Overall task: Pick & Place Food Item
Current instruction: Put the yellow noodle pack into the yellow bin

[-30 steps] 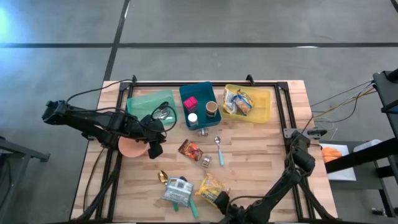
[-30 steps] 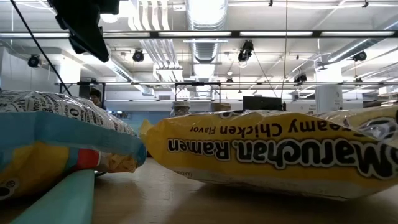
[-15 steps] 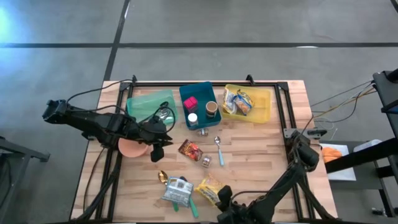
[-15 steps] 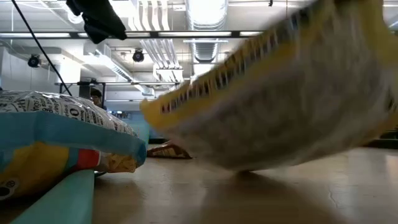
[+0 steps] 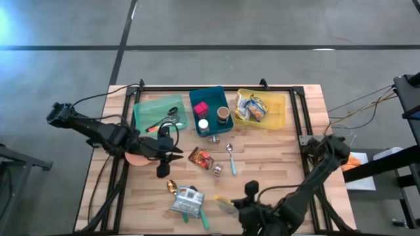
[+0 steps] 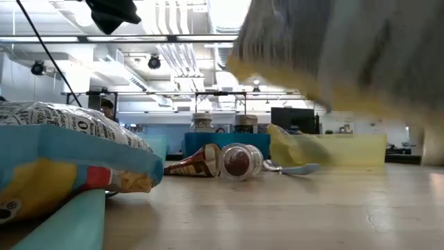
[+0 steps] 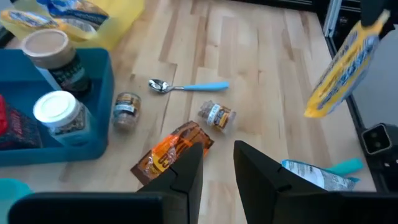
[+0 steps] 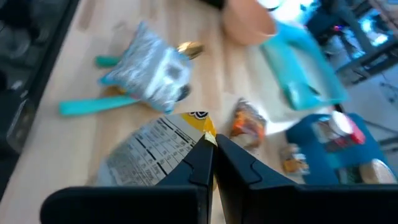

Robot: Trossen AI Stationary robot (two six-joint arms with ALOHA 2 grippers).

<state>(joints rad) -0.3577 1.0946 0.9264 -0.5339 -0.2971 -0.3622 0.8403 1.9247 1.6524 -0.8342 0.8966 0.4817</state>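
Two end effectors: right end effector [image 8: 211, 149] clamped on the yellow ramen packet [image 8: 155, 155], lower centre; left end effector [image 7: 217, 165] slightly apart, empty, centre-left above the counter [image 5: 275, 151].

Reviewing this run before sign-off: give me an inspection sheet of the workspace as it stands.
Surface: wooden table, black frame rails along its sides.
Job's things: yellow ramen packet pinched at one corner and lifted off the table; yellow bin already holds food packets.
Clutter: green bin with a spoon; blue bin with containers; pink bowl; brown snack wrapper; small jar; blue-handled spoon; silver chip bag on a teal utensil.
Grippers: right gripper shut on the ramen packet at the near edge; left gripper slightly open, empty, hovering beside the pink bowl.
Cables: black leads along the left arm and over the table's left side.
Surroundings: grey floor; orange item right of the table.
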